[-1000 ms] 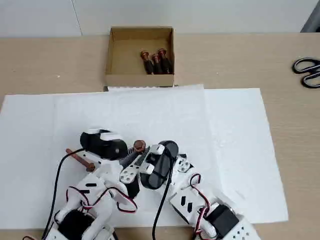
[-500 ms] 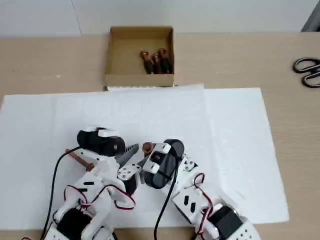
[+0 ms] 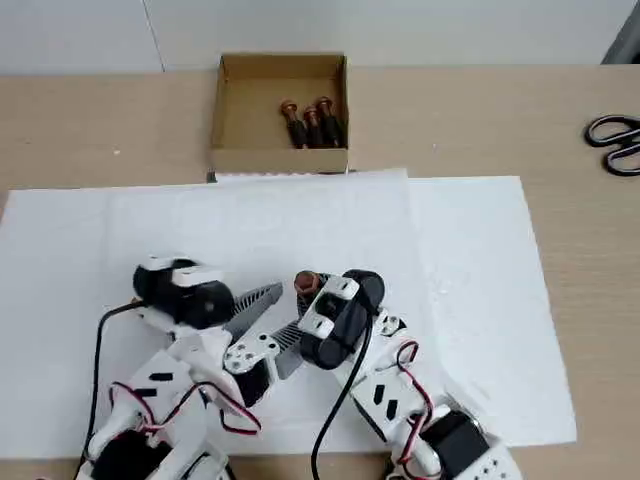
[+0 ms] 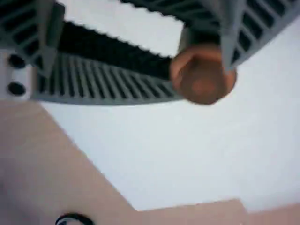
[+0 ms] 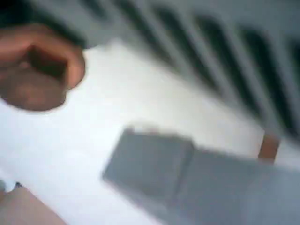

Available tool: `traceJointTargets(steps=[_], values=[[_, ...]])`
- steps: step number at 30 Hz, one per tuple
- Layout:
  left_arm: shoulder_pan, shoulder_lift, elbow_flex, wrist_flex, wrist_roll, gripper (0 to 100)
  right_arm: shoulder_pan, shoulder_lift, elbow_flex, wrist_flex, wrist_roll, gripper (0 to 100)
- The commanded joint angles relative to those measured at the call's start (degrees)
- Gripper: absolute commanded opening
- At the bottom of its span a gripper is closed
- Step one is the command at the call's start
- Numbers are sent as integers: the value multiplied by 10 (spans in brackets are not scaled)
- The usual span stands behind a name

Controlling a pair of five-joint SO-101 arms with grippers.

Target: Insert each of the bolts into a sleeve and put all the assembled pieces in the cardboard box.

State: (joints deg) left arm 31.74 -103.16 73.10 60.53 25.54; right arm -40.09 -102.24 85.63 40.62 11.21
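High view: right jaws clamped on a copper bolt (image 3: 304,281), over the white sheet (image 3: 470,260), at 6 o'clock from the cardboard box (image 3: 232,110). Left jaws spread wide at the bolt's 7 o'clock, holding nothing. Three assembled pieces (image 3: 312,122) lie in the box. Scissors (image 3: 614,135) sit at the table's (image 3: 100,120) 3 o'clock edge. Left wrist view: bolt (image 4: 202,77) pinched between ribbed grey fingers (image 4: 103,84). Right wrist view: bolt (image 5: 37,70) blurred, above the sheet.

Of the bolt (image 3: 305,281) only the head shows; the shaft is hidden between the fingers of the right gripper (image 3: 308,291). The scissors (image 3: 615,143) are cut off.
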Motion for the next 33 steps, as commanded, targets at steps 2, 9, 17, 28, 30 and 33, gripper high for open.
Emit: traceJointTargets(steps=[2, 9, 17, 28, 30, 33], values=[[-48, 1, -28, -3, -18, 200, 5, -11, -3, -26, 0, 2], [-161, 0, -18, -3, -48, 6, 51, -11, 25, -27, -2, 2], [-298, -2, 124, -4, -55, 6, 176, -5, 84, -38, -142, 2], [-304, -3, 210, -28, -75, 6, 198, -3, -4, 56, -189, 2], [-304, -3, 210, -28, -75, 6, 199, 15, -32, 63, -189, 2], [-304, -3, 210, -28, -75, 6, 211, 97, -89, 50, -207, 2]])
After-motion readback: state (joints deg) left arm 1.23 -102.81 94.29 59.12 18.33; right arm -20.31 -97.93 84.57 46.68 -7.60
